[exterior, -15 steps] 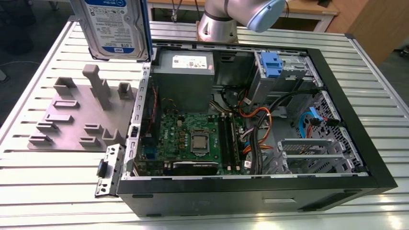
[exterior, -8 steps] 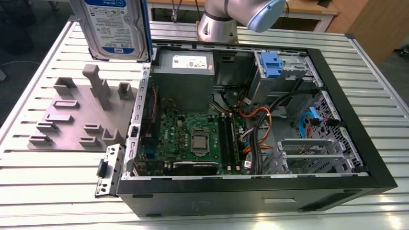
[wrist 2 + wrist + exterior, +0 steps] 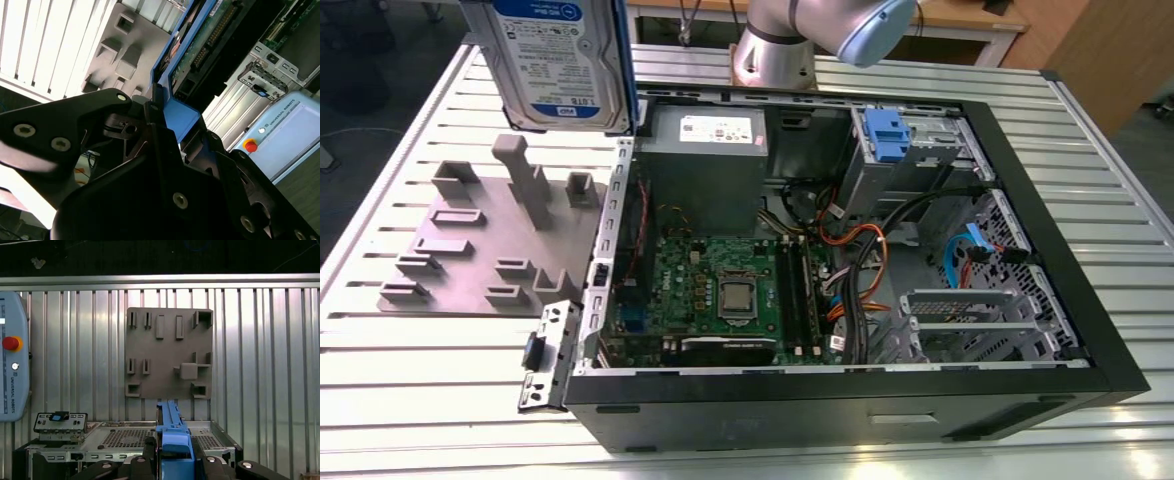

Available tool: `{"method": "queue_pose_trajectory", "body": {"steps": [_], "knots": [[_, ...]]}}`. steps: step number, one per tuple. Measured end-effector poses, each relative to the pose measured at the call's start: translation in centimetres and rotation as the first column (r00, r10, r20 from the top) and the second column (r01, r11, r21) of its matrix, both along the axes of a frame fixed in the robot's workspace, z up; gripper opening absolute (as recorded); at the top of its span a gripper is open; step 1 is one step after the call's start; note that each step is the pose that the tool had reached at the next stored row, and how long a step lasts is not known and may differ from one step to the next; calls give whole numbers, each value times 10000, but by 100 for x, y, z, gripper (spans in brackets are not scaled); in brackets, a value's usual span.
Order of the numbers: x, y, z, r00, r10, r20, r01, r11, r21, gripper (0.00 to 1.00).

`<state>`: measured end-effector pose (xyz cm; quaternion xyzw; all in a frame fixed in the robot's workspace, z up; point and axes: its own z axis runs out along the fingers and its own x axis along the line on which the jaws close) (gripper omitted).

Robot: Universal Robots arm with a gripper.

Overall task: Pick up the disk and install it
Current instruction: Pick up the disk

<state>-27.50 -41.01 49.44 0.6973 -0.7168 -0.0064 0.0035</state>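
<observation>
Blue-framed disk, clamped between fingers

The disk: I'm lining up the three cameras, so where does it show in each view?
Exterior view: the disk hangs label-out, high at the exterior view's left.
Second wrist view: the disk, blue frame foremost, juts from the tool.
First wrist view: the disk edge-on in the tool.
Shared landmark: grey slotted plate.

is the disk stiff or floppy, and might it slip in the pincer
Probably stiff and heavy for its size: the disk looks like a flat metal slab, held upright with no sag. It may slip if bumped, since the pincer clamps only its thin plastic edge.
</observation>
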Motion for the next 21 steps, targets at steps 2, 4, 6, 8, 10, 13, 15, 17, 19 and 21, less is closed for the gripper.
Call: {"method": "queue_pose_trajectory", "body": {"steps": [2, 4, 6, 8, 10, 13, 15, 17, 19, 21], "knots": [[2, -24, 0, 10000, 0, 0, 0, 10000, -1, 36], [4, -46, 0, 10000, 0, 0, 0, 10000, -2, 36], [5, -63, 0, 10000, 0, 0, 0, 10000, -5, 36], [12, -66, 0, 10000, 0, 0, 0, 10000, -7, 36], [29, -67, 0, 10000, 0, -1, 0, 10000, -8, 36], [67, -68, 0, 10000, 0, -1, 0, 10000, -7, 36], [92, -68, 0, 10000, 0, 0, 0, 10000, -6, 36], [114, -68, 0, 10000, 0, -1, 0, 10000, -7, 36], [130, -68, 0, 10000, 1, 0, -1, 10000, -7, 36], [142, -68, 0, 10000, 0, 0, 0, 10000, -7, 36]]}}
